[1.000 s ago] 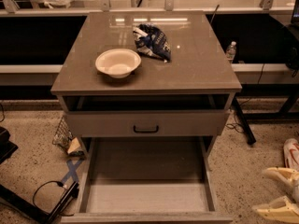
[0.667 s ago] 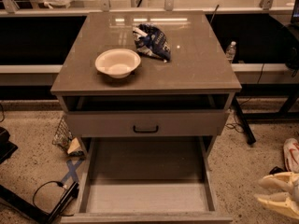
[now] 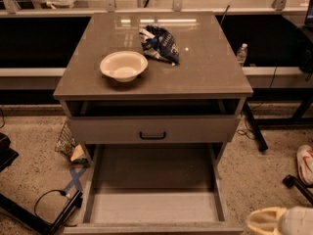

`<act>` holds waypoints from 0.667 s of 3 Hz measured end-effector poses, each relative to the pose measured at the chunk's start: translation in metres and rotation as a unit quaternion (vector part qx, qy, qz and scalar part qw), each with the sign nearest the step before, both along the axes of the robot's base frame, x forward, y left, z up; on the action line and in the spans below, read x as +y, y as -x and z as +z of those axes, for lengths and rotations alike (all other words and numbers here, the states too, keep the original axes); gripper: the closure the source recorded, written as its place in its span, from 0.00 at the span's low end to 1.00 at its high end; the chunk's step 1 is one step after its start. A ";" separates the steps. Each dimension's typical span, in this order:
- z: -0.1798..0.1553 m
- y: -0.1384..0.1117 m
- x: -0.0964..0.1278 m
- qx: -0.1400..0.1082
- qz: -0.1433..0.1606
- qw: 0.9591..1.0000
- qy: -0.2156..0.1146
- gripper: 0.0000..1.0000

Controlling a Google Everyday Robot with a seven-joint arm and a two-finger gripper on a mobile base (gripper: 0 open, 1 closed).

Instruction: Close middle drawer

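The middle drawer (image 3: 154,190) is pulled far out of the grey-beige cabinet. Its long plain grey tray reaches the bottom edge of the camera view, where only the top rim of its front (image 3: 151,227) shows. Its handle is hidden. Above it, the taller-fronted top drawer (image 3: 152,129) with a small black handle stands slightly out, with a dark gap over it. My gripper (image 3: 275,222), cream-coloured, is low at the bottom right, to the right of the open drawer's front corner and apart from it.
A white bowl (image 3: 123,65) and a blue snack bag (image 3: 159,43) sit on the cabinet top (image 3: 205,72). A water bottle (image 3: 242,54) stands at the back right. Cables and blue tape (image 3: 73,180) lie on the floor to the left. A white-and-red object (image 3: 305,163) is at the right.
My gripper has moved down and a little left, towards the open drawer's front right corner. The drawers and the things on top have not moved.
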State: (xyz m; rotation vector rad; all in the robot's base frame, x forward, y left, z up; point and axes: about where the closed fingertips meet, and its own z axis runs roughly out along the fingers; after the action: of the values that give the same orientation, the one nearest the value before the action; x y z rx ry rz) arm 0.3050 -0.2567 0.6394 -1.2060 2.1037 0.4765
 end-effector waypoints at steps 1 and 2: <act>-0.070 0.028 0.008 0.020 -0.019 0.997 -0.075 1.00; -0.128 0.049 0.016 0.040 -0.033 0.990 -0.134 1.00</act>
State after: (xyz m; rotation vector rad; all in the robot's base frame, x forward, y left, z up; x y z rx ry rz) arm 0.2562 -0.2410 0.5116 -0.9754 2.0608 0.7618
